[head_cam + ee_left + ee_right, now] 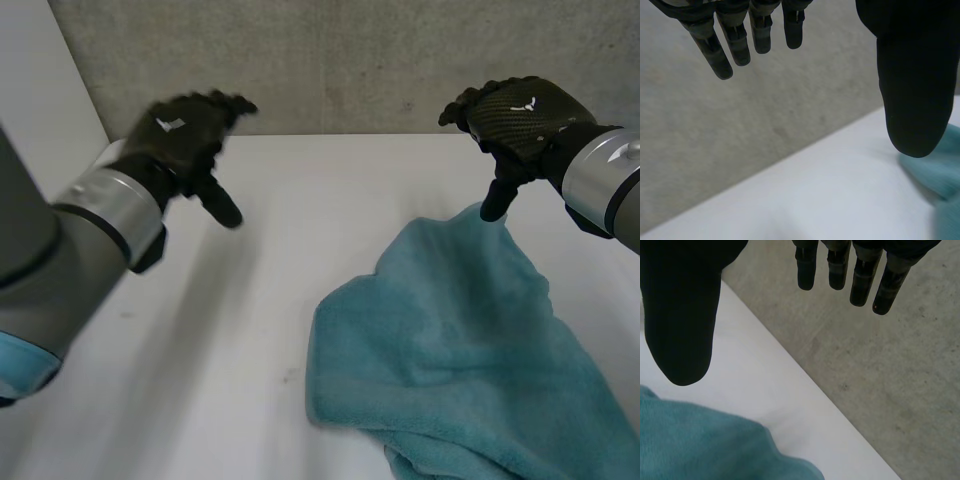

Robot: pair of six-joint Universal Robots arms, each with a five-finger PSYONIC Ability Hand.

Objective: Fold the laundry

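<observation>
Grey wall [330, 60] beyond fingertips [882, 297], white table [250, 330] below. Teal towel [460, 340] crumpled under right hand [520, 115]; left hand [185, 135] aside, both spread, empty.

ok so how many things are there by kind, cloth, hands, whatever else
teal towel: 1
black robot hands: 2 (left hand, right hand)
white table: 1
total: 4
</observation>
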